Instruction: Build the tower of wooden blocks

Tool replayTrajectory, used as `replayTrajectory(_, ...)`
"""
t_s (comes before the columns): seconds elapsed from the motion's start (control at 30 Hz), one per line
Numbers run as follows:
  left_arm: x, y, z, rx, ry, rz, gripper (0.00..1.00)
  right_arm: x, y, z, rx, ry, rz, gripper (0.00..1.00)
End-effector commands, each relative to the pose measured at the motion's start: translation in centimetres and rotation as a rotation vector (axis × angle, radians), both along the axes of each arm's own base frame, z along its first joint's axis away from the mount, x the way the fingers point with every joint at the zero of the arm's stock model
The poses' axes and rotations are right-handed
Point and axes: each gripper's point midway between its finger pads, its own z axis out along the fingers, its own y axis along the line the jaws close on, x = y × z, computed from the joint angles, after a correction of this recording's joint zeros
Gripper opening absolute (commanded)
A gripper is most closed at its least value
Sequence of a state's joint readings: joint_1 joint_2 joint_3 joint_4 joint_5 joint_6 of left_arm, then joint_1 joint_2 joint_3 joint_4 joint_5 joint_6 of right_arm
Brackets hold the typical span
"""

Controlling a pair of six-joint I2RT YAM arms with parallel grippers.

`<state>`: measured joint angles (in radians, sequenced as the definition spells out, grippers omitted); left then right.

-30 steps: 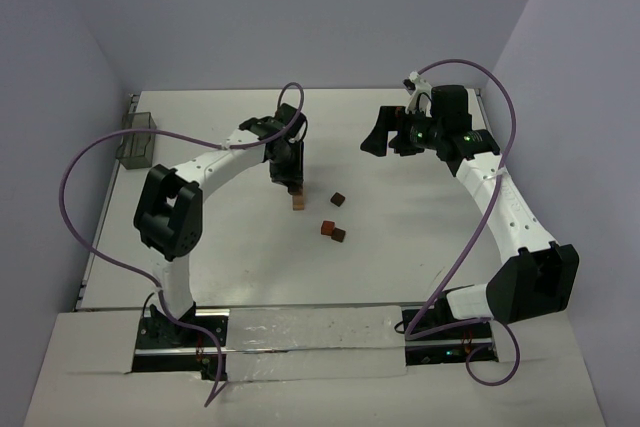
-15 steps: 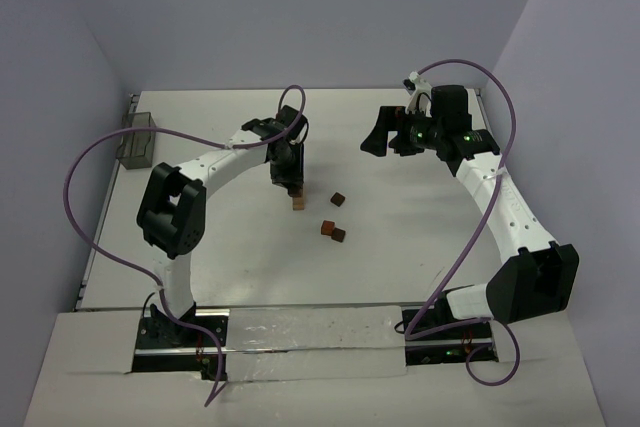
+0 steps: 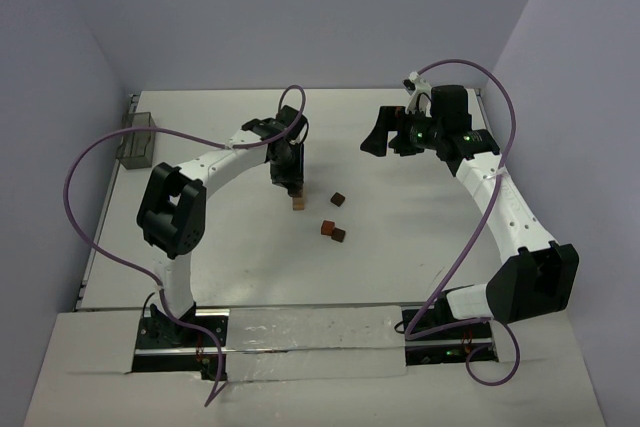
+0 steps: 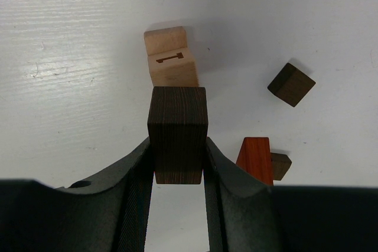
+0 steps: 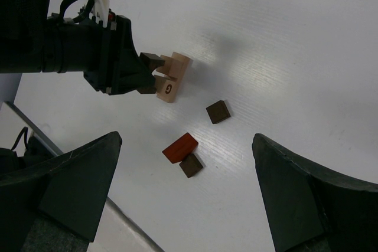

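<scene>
Looking along our left gripper (image 4: 177,154), we see it grasping a dark brown wooden cube (image 4: 177,125), with the light tan wood block tower (image 4: 171,63) just beyond its fingertips, perhaps touching the cube. Our right gripper (image 5: 186,138) gapes wide, empty.

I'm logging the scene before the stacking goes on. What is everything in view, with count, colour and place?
held block: one, dark brown, between the left fingers, over the tan block
tan block: at least one, light tan, on the table
lone block: one, dark brown, on the table right of the tan block
red block: one, reddish-orange, nearer the arms
small block: one, dark brown, beside the red block
box: one, greyish see-through, table's far left
table: one, white
left fingers: two, black, shut on the held block
right fingers: two, black, open, above the table's far right
</scene>
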<state>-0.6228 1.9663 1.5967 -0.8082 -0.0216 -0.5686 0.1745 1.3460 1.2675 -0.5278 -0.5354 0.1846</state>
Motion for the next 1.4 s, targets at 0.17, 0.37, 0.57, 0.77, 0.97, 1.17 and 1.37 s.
replayTrajectory(0.17,0.6,-1.0,0.5,-0.027,-0.017,-0.011,0.36,0.2,0.3,1.3,0.008,-0.039,0.014,1.0)
replayTrajectory(0.37,0.7,-1.0,0.5,-0.028,-0.019,-0.012,0.42,0.2,0.3,1.4,0.011,-0.039,0.015,1.0)
replayTrajectory(0.57,0.8,-1.0,0.6,-0.028,-0.021,-0.014,0.51,0.2,0.4,1.4,0.013,-0.037,0.016,1.0)
replayTrajectory(0.77,0.8,-1.1,0.8,-0.032,-0.027,-0.017,0.56,0.2,0.4,1.4,0.014,-0.038,0.017,1.0)
replayTrajectory(0.97,1.3,-1.3,2.8,-0.051,-0.068,-0.019,0.7,0.2,0.4,1.4,0.014,-0.041,0.017,1.0)
replayTrajectory(1.17,1.6,-1.4,7.3,-0.1,-0.159,-0.054,0.88,0.1,0.3,1.5,0.018,-0.047,0.008,1.0)
replayTrajectory(1.37,0.8,-1.5,14.9,-0.251,-0.296,-0.15,0.9,-0.4,0.4,1.3,-0.005,-0.065,0.013,1.0)
